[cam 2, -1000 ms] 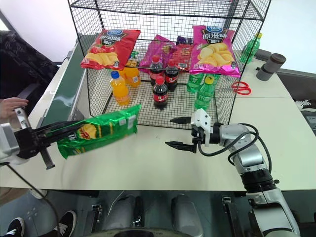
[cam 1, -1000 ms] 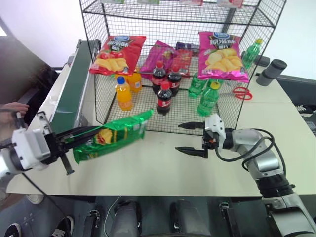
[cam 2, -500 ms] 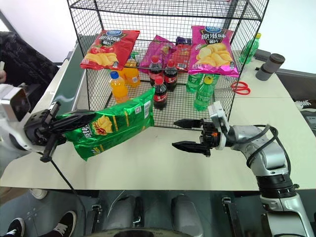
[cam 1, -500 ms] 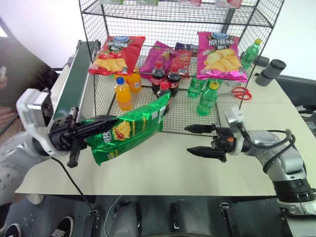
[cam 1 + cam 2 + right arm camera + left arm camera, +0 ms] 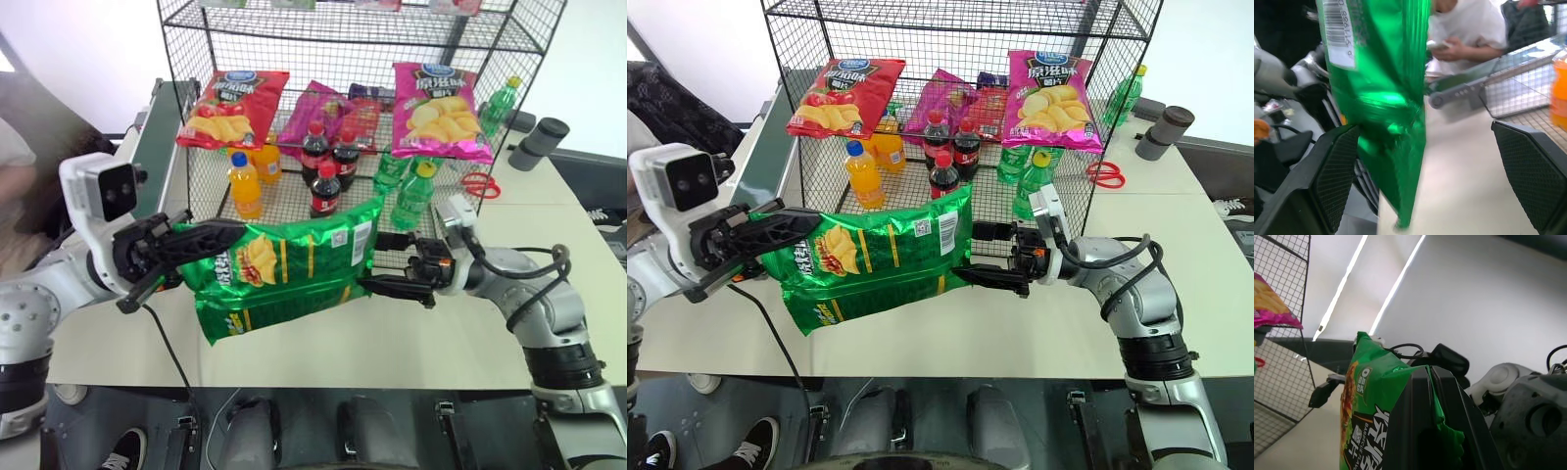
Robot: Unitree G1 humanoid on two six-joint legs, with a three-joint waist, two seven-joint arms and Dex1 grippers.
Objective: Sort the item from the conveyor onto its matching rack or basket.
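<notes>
Gripping glossy green crisp bag (image 5: 284, 269) by left edge, left gripper (image 5: 186, 240) clamped on it, bag held above beige table (image 5: 441, 333) before black wire-grid cage shelf (image 5: 353, 39). Right gripper (image 5: 384, 264) spread wide, fingers flanking bag's right edge.

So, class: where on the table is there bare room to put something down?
The table lies bare to the right of the rack, in front of the red scissors, and at the near left edge below the green bag. The rack floor is crowded with bottles.
</notes>
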